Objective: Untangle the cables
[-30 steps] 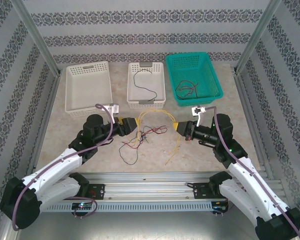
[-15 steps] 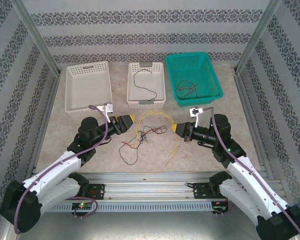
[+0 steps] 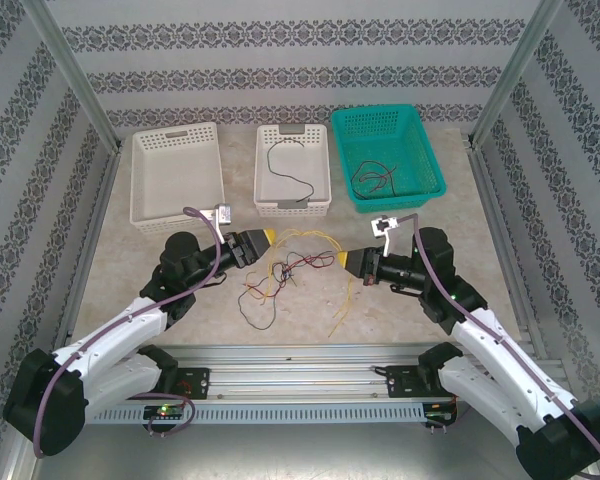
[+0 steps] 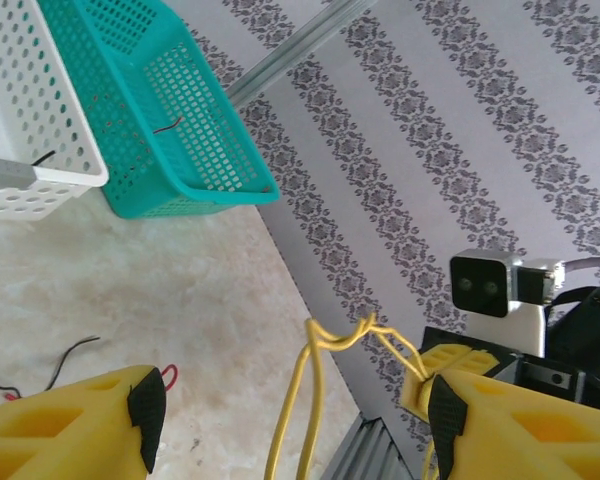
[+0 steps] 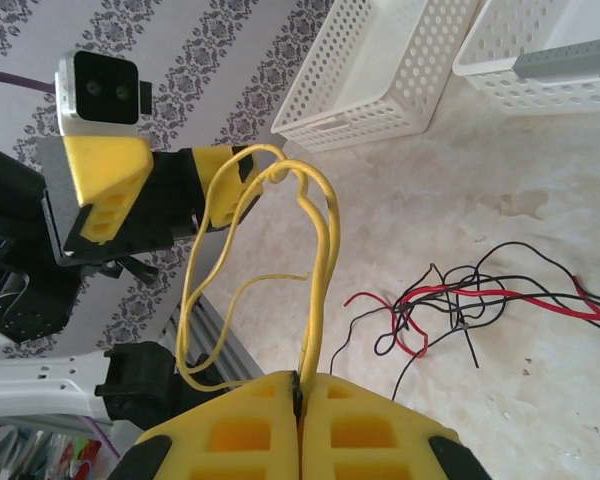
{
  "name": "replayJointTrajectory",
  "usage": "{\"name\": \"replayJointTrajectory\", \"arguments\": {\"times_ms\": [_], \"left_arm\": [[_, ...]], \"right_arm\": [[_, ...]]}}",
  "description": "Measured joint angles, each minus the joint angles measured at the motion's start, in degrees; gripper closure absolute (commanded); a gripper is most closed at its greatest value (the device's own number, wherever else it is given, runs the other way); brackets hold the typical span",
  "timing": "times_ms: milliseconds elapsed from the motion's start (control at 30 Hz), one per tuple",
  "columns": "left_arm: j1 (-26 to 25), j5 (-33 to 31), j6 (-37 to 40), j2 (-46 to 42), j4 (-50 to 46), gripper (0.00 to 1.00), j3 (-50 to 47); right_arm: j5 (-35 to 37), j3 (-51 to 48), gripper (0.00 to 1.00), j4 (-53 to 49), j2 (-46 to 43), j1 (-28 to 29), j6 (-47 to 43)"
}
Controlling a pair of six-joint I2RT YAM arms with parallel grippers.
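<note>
Counter (image 3: 300,335): pale mottled stone | walls (image 3: 280,40): striped damask paper | left fingers (image 4: 70,420): apart, yellow cable (image 4: 325,338) between them | right fingers (image 5: 380,430): pinching yellow cable | red-black tangle (image 3: 280,272) between both

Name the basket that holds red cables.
The teal basket, far right: red cables lie inside. The middle white basket holds a black cable.
</note>
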Motion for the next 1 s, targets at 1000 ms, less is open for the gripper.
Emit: {"name": "replayJointTrajectory", "arguments": {"times_ms": [1000], "left_arm": [[0.0,8.8,3.3,3.6,-3.2,0.59,3.5]], "right_arm": [[1.7,0.3,1.00,0.3,1.4,2.1,-0.2]]}}
